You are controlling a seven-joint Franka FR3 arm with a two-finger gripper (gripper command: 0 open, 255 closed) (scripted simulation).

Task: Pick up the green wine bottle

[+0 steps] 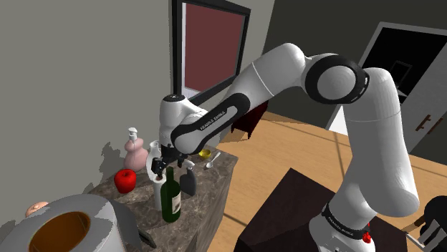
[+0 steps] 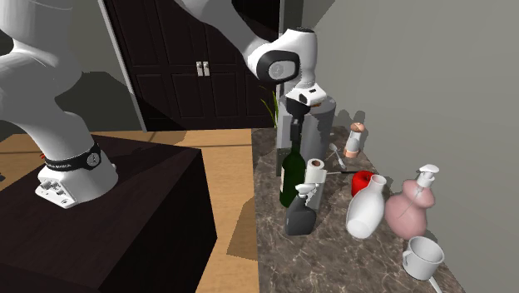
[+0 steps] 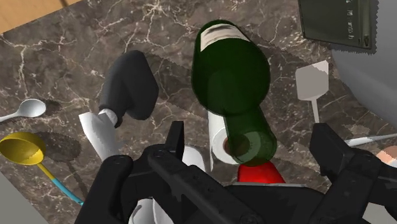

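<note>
The bottle point(image 3: 229, 70) stands upright on the surface point(image 3: 57, 57), just beside a grey sprayer point(image 3: 127, 86). The end effector point(image 3: 251, 137) hangs over it, fingers apart on either side of the neck, not touching. Probably heavy, stiff, slick and breakable, so grip the neck under its lip.
</note>
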